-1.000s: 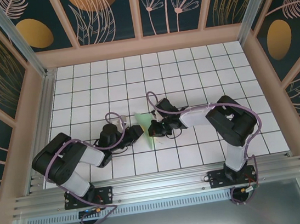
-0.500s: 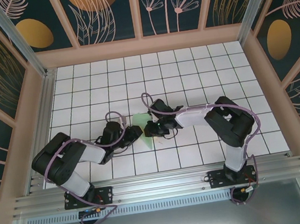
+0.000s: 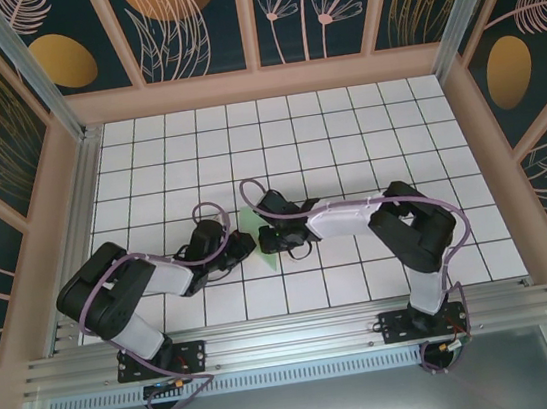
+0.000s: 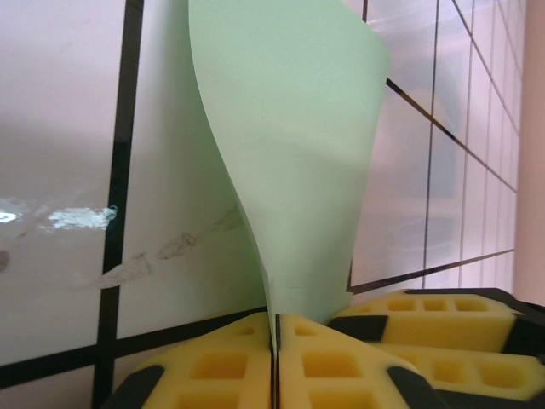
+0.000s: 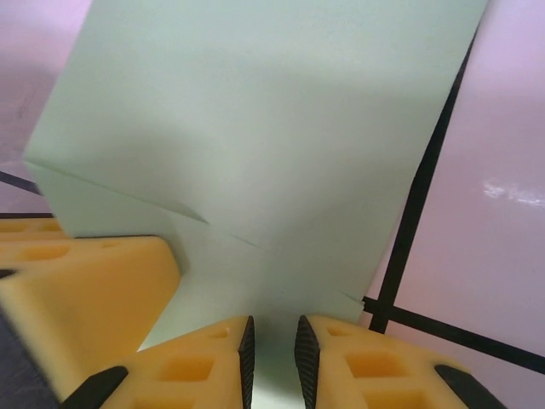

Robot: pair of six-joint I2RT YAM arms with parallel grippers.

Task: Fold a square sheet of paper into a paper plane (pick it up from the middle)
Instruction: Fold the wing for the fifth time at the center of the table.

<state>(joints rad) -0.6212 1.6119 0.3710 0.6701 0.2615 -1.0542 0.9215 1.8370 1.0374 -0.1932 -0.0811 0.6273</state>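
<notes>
Square sheet of paper [image 4: 289, 153] mid-fold: left gripper [image 4: 274, 341] pinched tight on its edge, right gripper [image 5: 272, 349] narrowly parted astride it; next, probably close right and crease.

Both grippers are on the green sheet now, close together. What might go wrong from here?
1. The left gripper pinches the green sheet, which bows upward from it; a pull may crease or tear it.
2. The right gripper shows a narrow gap around the sheet, so its hold may be loose.
3. The two arms' foam fingers sit almost touching and may bump.
</notes>
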